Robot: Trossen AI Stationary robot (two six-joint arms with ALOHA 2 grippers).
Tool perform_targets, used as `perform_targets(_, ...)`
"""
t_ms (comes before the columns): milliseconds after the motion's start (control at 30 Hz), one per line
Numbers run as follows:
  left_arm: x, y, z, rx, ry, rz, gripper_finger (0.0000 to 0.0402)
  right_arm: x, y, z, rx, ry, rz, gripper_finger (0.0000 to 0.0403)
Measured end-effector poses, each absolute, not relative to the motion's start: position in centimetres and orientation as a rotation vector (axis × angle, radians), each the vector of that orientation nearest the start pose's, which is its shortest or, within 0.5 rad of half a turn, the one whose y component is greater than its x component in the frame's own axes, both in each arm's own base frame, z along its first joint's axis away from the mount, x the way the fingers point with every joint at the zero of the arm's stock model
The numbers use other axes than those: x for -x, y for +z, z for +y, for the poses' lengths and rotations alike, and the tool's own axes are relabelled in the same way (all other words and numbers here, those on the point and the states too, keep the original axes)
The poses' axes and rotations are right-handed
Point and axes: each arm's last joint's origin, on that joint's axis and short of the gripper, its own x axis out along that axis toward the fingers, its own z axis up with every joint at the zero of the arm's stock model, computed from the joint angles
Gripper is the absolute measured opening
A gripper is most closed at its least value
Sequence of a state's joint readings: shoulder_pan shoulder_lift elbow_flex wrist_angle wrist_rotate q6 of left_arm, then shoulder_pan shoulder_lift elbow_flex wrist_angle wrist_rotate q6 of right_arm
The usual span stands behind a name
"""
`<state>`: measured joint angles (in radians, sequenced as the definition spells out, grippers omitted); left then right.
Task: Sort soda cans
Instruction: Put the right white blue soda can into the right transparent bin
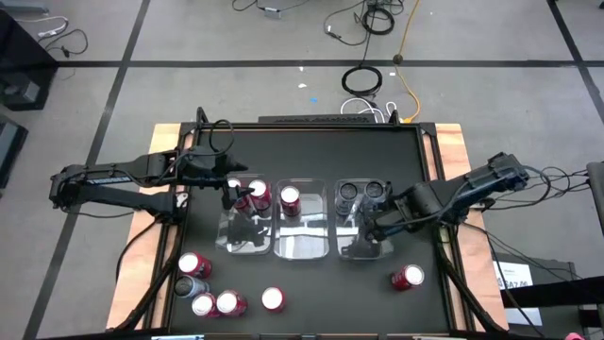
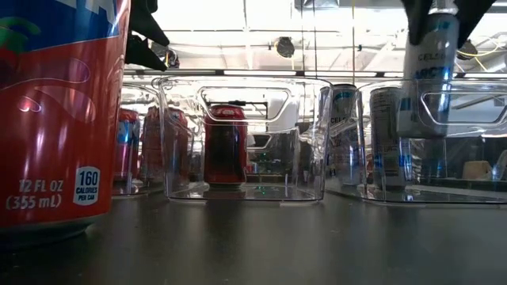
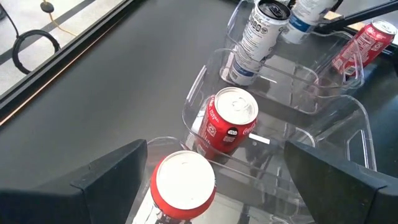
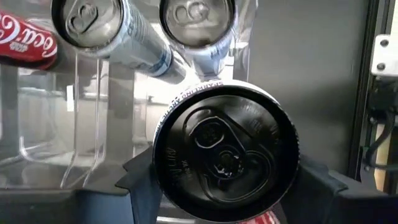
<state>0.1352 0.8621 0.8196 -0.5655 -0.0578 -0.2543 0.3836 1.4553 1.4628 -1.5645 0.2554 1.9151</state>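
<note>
Three clear bins stand in a row mid-table. The left bin (image 1: 247,227) holds red soda cans (image 1: 257,195), the middle bin (image 1: 290,231) one red can (image 1: 290,198), and the right bin (image 1: 363,241) two silver cans (image 1: 362,194), all upright on their bases. My right gripper (image 1: 371,227) is over the right bin, shut on a silver can with a dark top (image 4: 225,152). My left gripper (image 1: 232,188) hovers open above the left bin, with a red can (image 3: 183,183) below its fingers. Several loose red and grey cans (image 1: 212,293) stand near the front left. My right gripper pinches the silver can's opposite sides near its top end (image 2: 432,36) between its two fingers (image 4: 140,180), which come from above and point steeply down. The can hangs upright below them, its lower part (image 2: 428,119) below the right bin's rim and clear of the bin's floor.
One red can (image 1: 408,277) stands upright at the front right of the table. Another red can (image 2: 59,119) stands close to the low camera. Bare dark table surface (image 1: 330,293) lies in front of the bins. Cables run along both table sides.
</note>
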Motion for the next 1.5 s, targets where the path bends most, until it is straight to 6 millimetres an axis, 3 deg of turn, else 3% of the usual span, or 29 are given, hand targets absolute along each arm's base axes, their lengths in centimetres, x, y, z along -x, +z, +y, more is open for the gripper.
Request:
perform_targets(367, -17.3, 29.8, 2.5, 0.269, 0.263, 0.582, 0.0385, -25.0, 30.9, 6.7, -0.990, -1.237, 1.132, 0.0243)
perform_targets(833, -17.3, 29.8, 2.5, 0.269, 0.263, 0.582, 0.0385, -26.0, 27.5, 6.7, -1.019, -1.244, 1.141, 0.0243)
perform_targets(1133, -17.3, 29.8, 2.5, 0.270, 0.264, 0.583, 0.0385, -26.1, 27.3, 6.7, -1.032, -1.233, 1.132, 0.0245)
perform_targets(1500, -17.3, 29.8, 2.5, 0.269, 0.263, 0.582, 0.0385, -26.6, 27.4, 6.9, -1.074, -1.186, 1.098, 0.0298)
